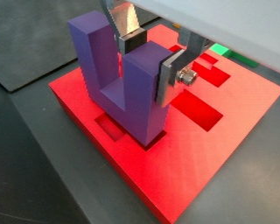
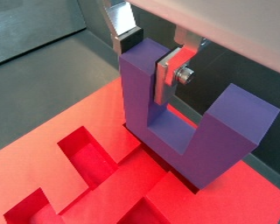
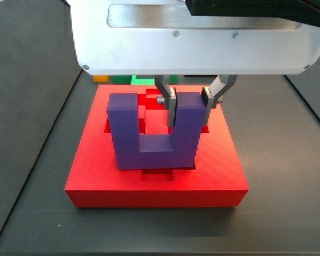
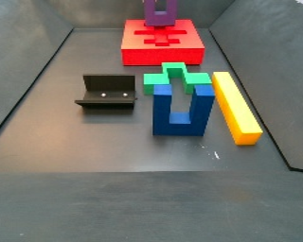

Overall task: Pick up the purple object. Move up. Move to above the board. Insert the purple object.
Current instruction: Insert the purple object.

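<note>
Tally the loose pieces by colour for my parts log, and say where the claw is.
Purple U-shaped block: 1, gripped by the claw over the red board
Blue U-shaped block: 1
Green block: 1
Yellow bar: 1
Red board: 1
Total: 5, apart from the fixture.

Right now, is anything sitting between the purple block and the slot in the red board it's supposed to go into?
Nothing visible. The gripper clamps one prong of the purple object, whose base is still just above a recessed slot of the board.
</note>
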